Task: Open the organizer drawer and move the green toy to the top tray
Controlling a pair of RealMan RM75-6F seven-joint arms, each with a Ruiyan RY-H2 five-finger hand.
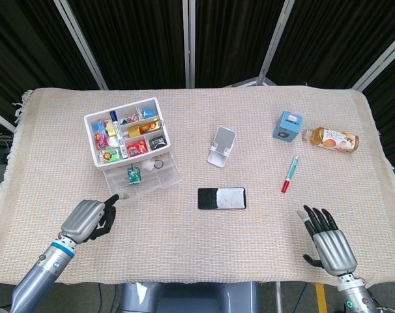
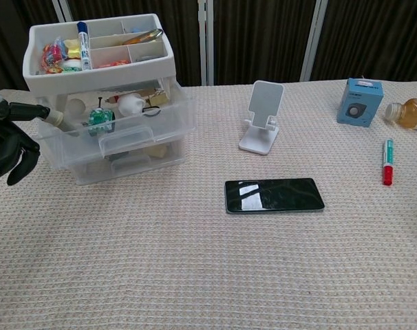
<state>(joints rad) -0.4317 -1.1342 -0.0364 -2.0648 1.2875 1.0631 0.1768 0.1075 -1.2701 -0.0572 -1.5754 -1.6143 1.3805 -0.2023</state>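
Green toy (image 2: 100,119), small and teal-green, sits in the pulled-out clear drawer (image 2: 126,137), left hand (image 2: 9,137) hooking its corner.

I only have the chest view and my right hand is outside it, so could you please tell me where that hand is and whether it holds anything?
Observer: The right hand is over the near right part of the table, fingers apart, holding nothing.
Operator: Thank you; my left hand is cut off too.
Observer: The head view shows the whole left hand, one finger stretched to the front left corner of the open drawer, the others curled in.
Operator: And the bottle?
Observer: The bottle lies on its side, right of the blue box.
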